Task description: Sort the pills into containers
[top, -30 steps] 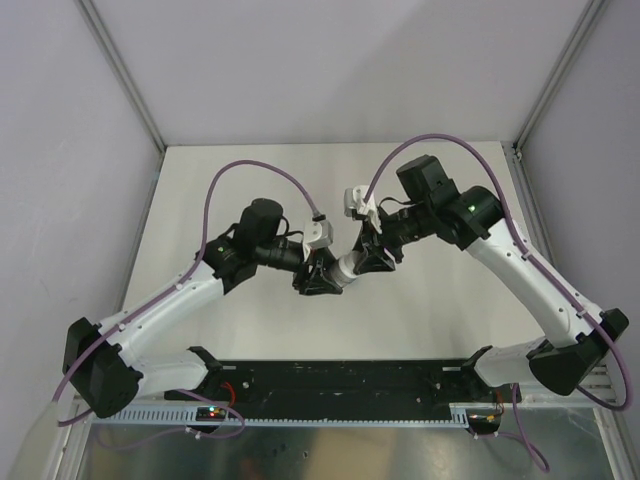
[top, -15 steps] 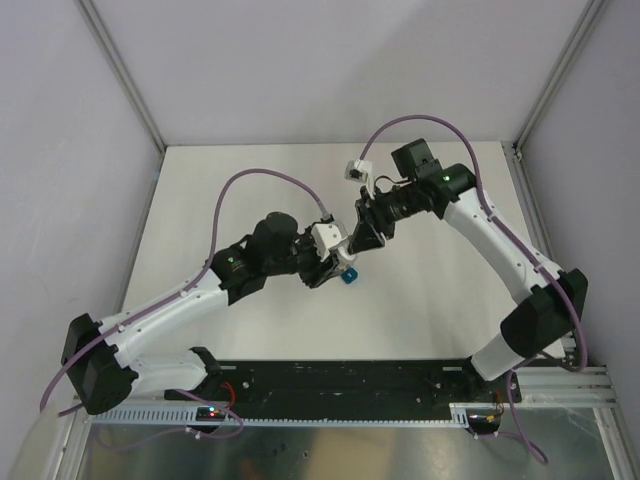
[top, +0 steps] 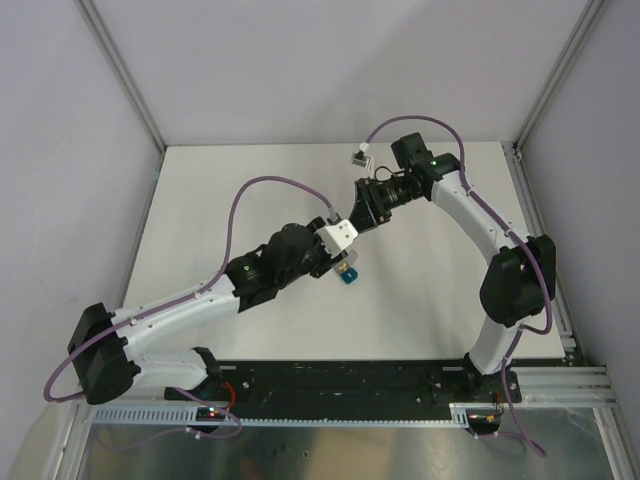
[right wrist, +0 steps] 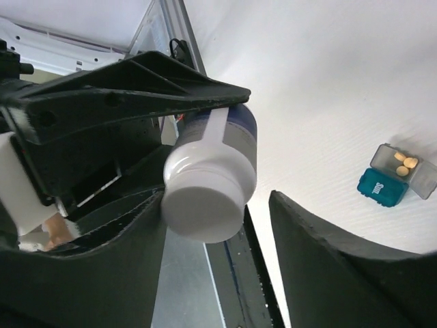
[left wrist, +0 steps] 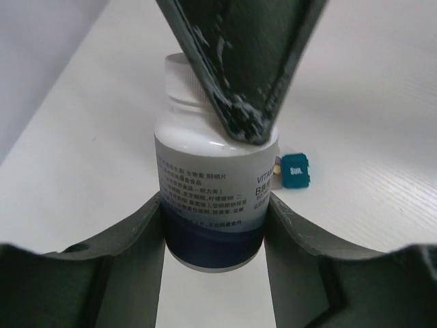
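**Left arm** (top: 180, 310): stretched low from the near-left base toward the middle of the bench (top: 250, 190).
**Left tool** (left wrist: 213, 212): clamped on both sides of a white pill bottle (left wrist: 198, 147). The label reads "VITA", cut off by the bottle's curve; the small print is illegible.
**Containers** (right wrist: 399, 176): on the bench near the left tool. The teal compartment (left wrist: 296, 169) has its lid closed and is marked "Sun."; the grey compartment (right wrist: 423, 180) is open, with yellow pills (right wrist: 404, 162) inside.
**Right tool** (right wrist: 218, 205): jaws parted around the bottle's white cap (left wrist: 179, 75), with a gap on one side.
**Right arm** (top: 478, 215): arched high, reaching left.
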Controlling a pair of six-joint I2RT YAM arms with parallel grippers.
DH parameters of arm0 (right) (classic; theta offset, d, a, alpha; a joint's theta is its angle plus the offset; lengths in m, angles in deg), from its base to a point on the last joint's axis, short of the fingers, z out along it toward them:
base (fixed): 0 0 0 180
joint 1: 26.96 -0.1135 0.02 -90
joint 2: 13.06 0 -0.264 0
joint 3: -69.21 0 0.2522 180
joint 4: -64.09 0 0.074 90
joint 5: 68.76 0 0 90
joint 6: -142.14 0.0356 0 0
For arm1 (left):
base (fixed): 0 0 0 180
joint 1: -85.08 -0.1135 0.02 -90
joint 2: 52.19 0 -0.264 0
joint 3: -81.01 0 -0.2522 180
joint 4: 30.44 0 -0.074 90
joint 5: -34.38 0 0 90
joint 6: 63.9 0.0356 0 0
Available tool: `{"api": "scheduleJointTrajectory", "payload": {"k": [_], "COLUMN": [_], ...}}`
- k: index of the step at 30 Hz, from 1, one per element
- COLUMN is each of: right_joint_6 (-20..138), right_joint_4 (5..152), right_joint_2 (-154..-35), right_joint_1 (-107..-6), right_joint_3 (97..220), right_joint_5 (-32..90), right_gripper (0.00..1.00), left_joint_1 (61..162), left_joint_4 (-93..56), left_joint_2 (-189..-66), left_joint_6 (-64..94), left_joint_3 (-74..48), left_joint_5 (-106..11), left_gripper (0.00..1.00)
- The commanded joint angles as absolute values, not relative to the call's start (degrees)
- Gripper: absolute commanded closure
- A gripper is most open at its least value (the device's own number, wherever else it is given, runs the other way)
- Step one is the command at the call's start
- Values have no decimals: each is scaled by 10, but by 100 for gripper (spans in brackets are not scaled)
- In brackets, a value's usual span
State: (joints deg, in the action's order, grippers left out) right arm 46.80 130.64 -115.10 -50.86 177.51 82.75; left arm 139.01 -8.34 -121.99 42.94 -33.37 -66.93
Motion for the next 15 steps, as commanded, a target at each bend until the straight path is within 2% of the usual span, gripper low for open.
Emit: {"api": "scheduleJointTrajectory", "payload": {"k": [1, 4, 10, 15], "right_joint_6": [469, 451, 399, 342], "right_joint_4": [1307, 1314, 1334, 1352], "right_joint_2": [-1129, -1108, -1052, -1010], "right_joint_1": [-504, -495, -483, -482], "right_joint_3": [1797, 1797, 1795, 1790], "right_joint_5": [833, 833, 809, 775], "right_gripper": [28, 20, 17, 15], "left_joint_1": [1395, 1395, 1391, 1351], "left_joint_4": [-164, -164, -164, -124], "left_joint_2": [-1210, -1208, -1194, -1182], "left_joint_6": [458, 463, 467, 440], "left_joint_3": [-327, -330, -336, -319], "left_joint_5": [-710, -706, -661, -519], "left_gripper": [100, 100, 100, 100]}}
